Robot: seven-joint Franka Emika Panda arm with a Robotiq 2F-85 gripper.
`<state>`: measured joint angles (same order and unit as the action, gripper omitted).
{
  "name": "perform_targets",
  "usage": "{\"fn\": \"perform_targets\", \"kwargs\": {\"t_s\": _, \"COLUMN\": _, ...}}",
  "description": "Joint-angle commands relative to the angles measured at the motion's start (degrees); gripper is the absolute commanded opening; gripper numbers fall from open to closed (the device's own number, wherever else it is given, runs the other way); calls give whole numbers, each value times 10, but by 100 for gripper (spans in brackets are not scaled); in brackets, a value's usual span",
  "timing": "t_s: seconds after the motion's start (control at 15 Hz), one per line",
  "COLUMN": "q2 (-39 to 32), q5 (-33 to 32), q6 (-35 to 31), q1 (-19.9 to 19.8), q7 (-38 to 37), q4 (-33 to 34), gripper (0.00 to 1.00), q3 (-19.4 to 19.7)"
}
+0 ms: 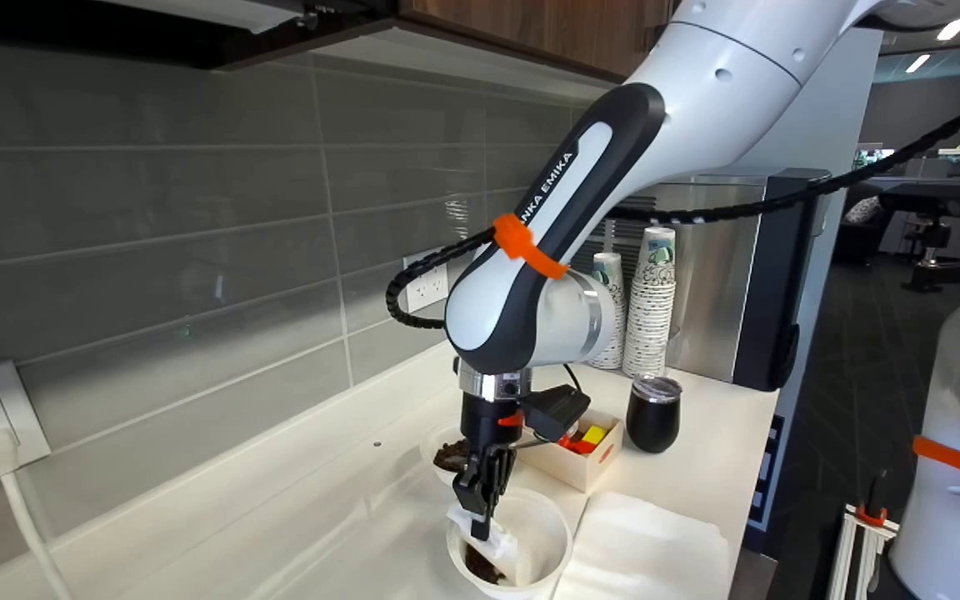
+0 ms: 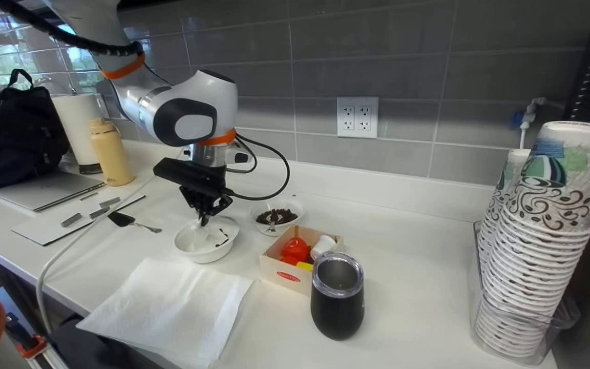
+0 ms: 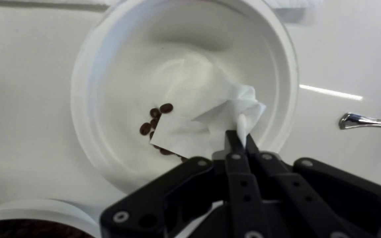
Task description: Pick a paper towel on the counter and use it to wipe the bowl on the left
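Observation:
My gripper (image 3: 243,142) is shut on a white paper towel (image 3: 190,132); it points down over the bowl in both exterior views (image 1: 482,529) (image 2: 204,220). The towel hangs into the wide white bowl (image 3: 84,99). Its lower part lies over several dark brown beans, some of which show at its left edge in the wrist view. The bowl (image 1: 547,521) (image 2: 208,255) stands upright on the off-white counter (image 2: 418,307). More white paper towels (image 2: 172,307) lie folded flat on the counter beside the bowl, also seen in an exterior view (image 1: 647,550).
A smaller bowl with dark contents (image 2: 300,215) stands close to the wide bowl. Near it are a small box of toys (image 2: 274,271), a black tumbler (image 2: 338,307) and cup stacks (image 2: 530,256). A spatula (image 2: 131,221) lies on the far side. A grey tiled wall (image 1: 222,250) runs behind.

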<state>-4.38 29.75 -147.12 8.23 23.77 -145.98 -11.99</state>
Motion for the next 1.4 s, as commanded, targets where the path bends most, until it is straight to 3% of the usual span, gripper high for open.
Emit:
{"fn": "perform_targets", "kwargs": {"t_s": 0.0, "q2": 1, "q5": -27, "q6": -22, "q1": -7, "q7": -23, "q4": -8, "gripper": 1, "q3": 11}}
{"fn": "perform_targets", "kwargs": {"t_s": 0.4, "q2": 30, "q5": -123, "q6": -15, "q1": -10, "q7": -102, "q4": -35, "gripper": 1, "q3": 34}}
{"fn": "perform_targets", "kwargs": {"t_s": 0.73, "q2": 44, "q5": -207, "q6": 28, "q1": -7, "q7": -173, "q4": -39, "gripper": 1, "q3": 39}}
{"fn": "perform_targets", "kwargs": {"t_s": 1.07, "q2": 45, "q5": -203, "q6": 110, "q1": 1, "q7": -152, "q4": -30, "gripper": 1, "q3": 27}}
{"fn": "perform_targets", "kwargs": {"t_s": 1.33, "q2": 35, "q5": -177, "q6": 131, "q1": 11, "q7": -126, "q4": -23, "gripper": 1, "q3": 14}}
